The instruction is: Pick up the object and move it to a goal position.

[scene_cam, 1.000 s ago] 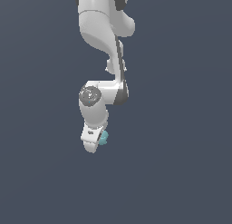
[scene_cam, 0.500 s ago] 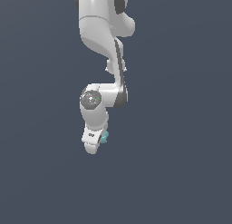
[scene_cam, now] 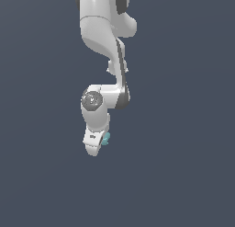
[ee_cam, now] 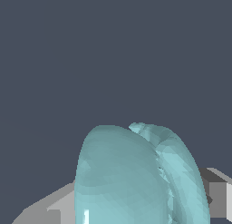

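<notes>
The object is a small, lumpy teal blob [scene_cam: 106,139] that peeks out beside the white gripper [scene_cam: 98,145] at the arm's lower end in the exterior view. In the wrist view the teal blob [ee_cam: 136,177] fills the near field, sitting between the grey fingers [ee_cam: 50,209]. The gripper is shut on the blob, which is still on the ground. The fingertips are mostly hidden by the gripper body in the exterior view.
The white arm [scene_cam: 103,42] hangs down from the top of the exterior view. Around it there is only a plain dark grey-blue background.
The gripper with the teal blob has stayed in about the same place. The blob stays held.
</notes>
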